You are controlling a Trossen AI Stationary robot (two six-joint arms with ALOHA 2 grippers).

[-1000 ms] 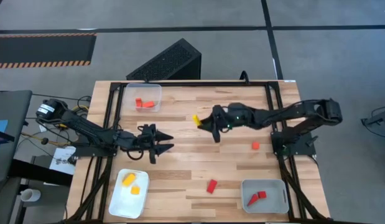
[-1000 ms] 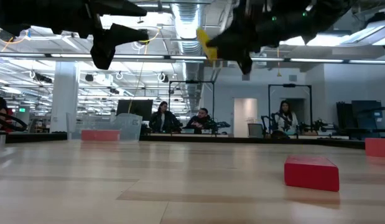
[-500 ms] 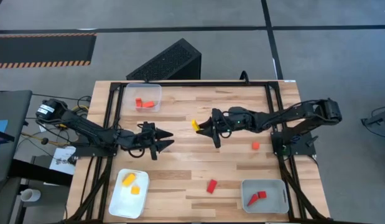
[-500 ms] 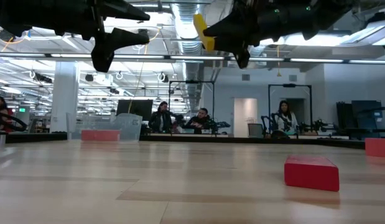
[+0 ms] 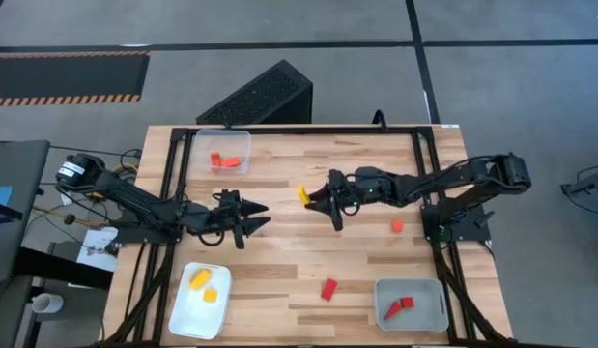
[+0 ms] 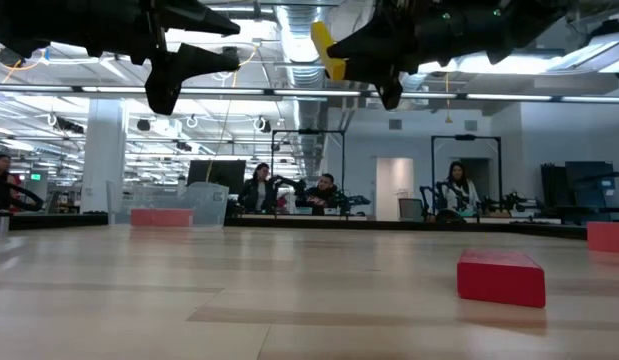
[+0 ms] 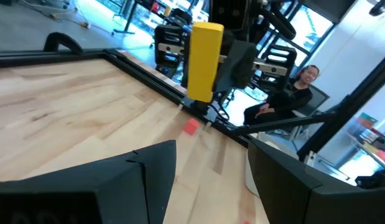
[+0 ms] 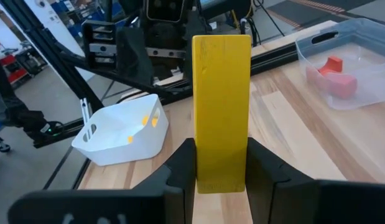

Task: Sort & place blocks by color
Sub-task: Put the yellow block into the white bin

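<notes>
My right gripper (image 5: 321, 200) is shut on a yellow bar block (image 5: 303, 194) held above the table's middle; the bar also shows in the right wrist view (image 8: 221, 106), the left wrist view (image 7: 203, 59) and the low view (image 6: 327, 48). My left gripper (image 5: 255, 218) is open and empty, raised over the table's left middle, pointing toward the right gripper. A red block (image 5: 328, 289) lies on the table near the front. A small red cube (image 5: 397, 226) lies to the right. My right gripper pinches the yellow bar's lower end (image 8: 221, 171) between its two fingers, on its two long narrow sides. The bar stands roughly upright across the fingertips and sticks up above them. It is lifted clear of the table.
A clear tray (image 5: 221, 153) at the far left holds red blocks. A white tray (image 5: 200, 300) at the near left holds yellow and orange blocks. A grey tray (image 5: 411, 304) at the near right holds red blocks. People sit in the room beyond the table.
My right gripper has carried the yellow bar a little toward the table's near edge and left, and slightly upward, then held still. The bar stays clamped and clear of the table. My left gripper has barely moved.
</notes>
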